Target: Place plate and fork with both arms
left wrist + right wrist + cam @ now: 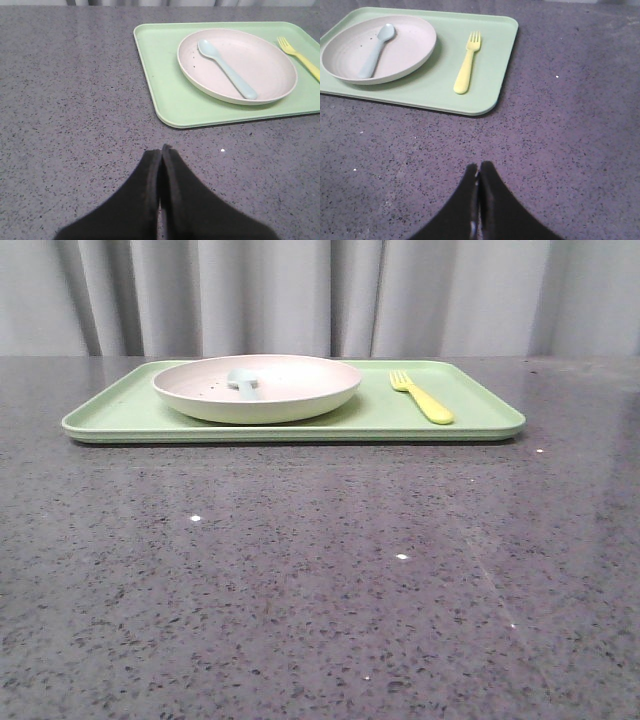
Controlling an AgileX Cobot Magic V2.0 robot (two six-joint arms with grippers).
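Left gripper [161, 150]: the two dark fingers are seen pressed together, tip against tip, with nothing held between them. It is poised over bare table, well apart from the tray.

Right gripper [479, 167]: the fingers are likewise closed against each other and nothing is gripped. It is positioned over the table surface, short of the tray's near corner, and no object is touched.

Table [320, 580]: a dark grey speckled stone-like top is recorded, with a grey curtain behind it in the front view.

Tray [470, 415]: a flat light-green rectangular tray is laid on the table, toward the far side.

Plate [300, 385]: the round off-white plate with faint dark speckles is found resting on the tray, in its left half as seen from the front.

Spoon [227, 69]: a pale blue spoon is laid inside the plate, bowl toward the far rim, handle angled across the plate's floor.

Fork [467, 62]: the yellow fork is laid flat on the tray to the right of the plate, near it but apart, tines pointed away from the robot. It is touched by neither gripper.
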